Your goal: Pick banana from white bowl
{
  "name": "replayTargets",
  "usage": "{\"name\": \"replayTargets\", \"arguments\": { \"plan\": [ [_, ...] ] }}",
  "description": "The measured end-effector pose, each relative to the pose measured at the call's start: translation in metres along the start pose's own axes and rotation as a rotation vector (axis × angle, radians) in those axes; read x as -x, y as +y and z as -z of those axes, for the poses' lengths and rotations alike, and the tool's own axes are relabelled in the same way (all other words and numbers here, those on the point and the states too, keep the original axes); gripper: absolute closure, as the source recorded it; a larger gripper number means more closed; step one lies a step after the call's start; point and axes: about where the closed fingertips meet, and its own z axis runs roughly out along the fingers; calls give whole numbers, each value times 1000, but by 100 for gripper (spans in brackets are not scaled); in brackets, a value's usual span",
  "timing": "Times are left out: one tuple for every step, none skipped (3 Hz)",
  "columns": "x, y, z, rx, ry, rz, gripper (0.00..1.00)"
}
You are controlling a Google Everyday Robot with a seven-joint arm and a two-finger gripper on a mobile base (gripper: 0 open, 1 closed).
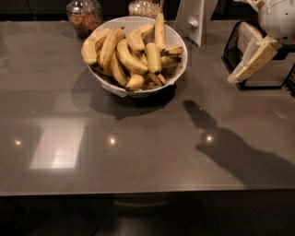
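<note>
Okay, cream-coloured robot gripper (pixel 238 75) sits at the upper right of the camera view, angled down and to the left, hanging above the table edge of a dark wire rack (pixel 256 84) and well apart from the bowl; the gripper is spread fully open, and nothing is seen held in it. Large round white bowl (pixel 177 67) stands on the glossy grey table (pixel 138 156) toward the back, a bit left of centre, piled full of yellow bananas. Long slim yellow banana with brown blotches (pixel 159 30) lies in the bowl on the right-back side of the pile, nearly upright, leaning on the far rim with its thin dark stem tip pointing up past the rim; plumper bananas lie across the pile to its left and in front. Glass jar with brown contents (pixel 84 16) stands just behind the bowl on the left, second glass jar with pale contents (pixel 144 8) behind the bowl's back rim, partly cut off by the top edge. White upright stand (pixel 192 21) stands behind the bowl on the right, near it. Dark shadow of the arm (pixel 235 152) falls on the table right of centre, between bowl and front edge, bright light spots reflected on the table surface at left and centre
</note>
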Motion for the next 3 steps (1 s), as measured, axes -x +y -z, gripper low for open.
{"name": "replayTargets", "arguments": {
  "plan": [
    [3,-4,-17,-17,-33,72,0],
    [8,-14,-48,-37,-92,185,0],
    [9,-21,-74,-44,-129,266,2]
  ]
}}
